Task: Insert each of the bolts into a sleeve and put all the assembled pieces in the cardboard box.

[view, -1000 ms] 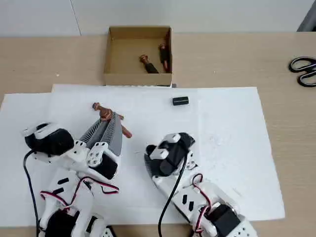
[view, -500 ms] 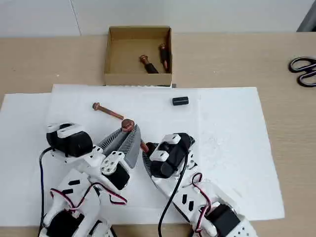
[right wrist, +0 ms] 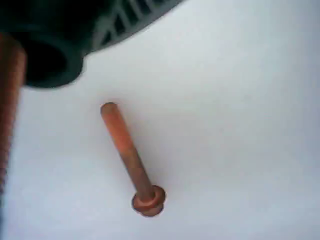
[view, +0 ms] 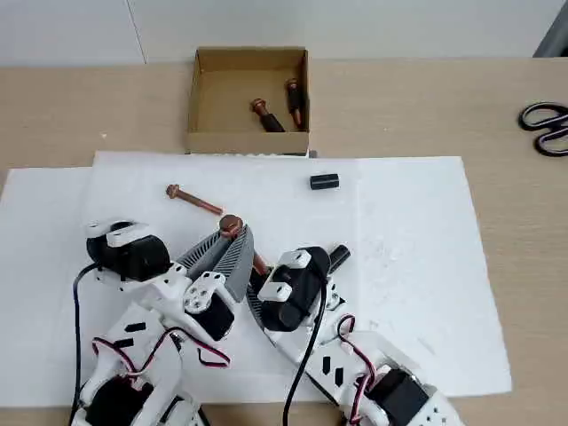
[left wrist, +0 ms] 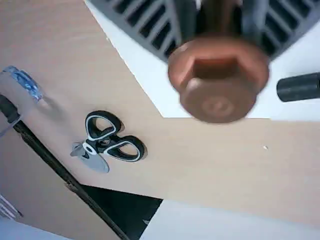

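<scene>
The left end effector is clamping a stiff, light copper bolt by its shank, lower centre in the high view. The right end effector is gripping a smooth sleeve, probably slippery and best held mid-body.

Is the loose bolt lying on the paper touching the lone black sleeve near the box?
Apart. The high view shows bare white paper between the bolt and the sleeve.
</scene>
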### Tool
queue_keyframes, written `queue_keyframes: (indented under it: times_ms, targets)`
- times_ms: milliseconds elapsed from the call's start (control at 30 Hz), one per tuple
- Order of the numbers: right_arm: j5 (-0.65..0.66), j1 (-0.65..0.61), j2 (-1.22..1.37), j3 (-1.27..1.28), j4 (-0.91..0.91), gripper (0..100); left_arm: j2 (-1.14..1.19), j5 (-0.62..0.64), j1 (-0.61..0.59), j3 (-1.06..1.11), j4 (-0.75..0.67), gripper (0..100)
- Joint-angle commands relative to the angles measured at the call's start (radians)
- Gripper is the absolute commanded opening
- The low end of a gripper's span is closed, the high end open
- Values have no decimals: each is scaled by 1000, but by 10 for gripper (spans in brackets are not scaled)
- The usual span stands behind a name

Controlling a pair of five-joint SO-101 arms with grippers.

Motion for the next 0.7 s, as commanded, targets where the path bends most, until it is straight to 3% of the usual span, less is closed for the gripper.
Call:
queue_keyframes:
  times_ms: [0, 167, 533, 667]
  targets:
    - [9, -4, -10, -28, -22, 3, -9, -2, -2, -10, 2, 6]
    - [12, 35, -10, -48, -22, 3, -9, -63, -2, -12, 0, 6]
    - [11, 35, -10, -75, -24, 3, -8, -58, 8, -1, 5, 6]
    - [12, 35, -10, -89, -24, 3, -9, -57, 95, 8, 115, 6]
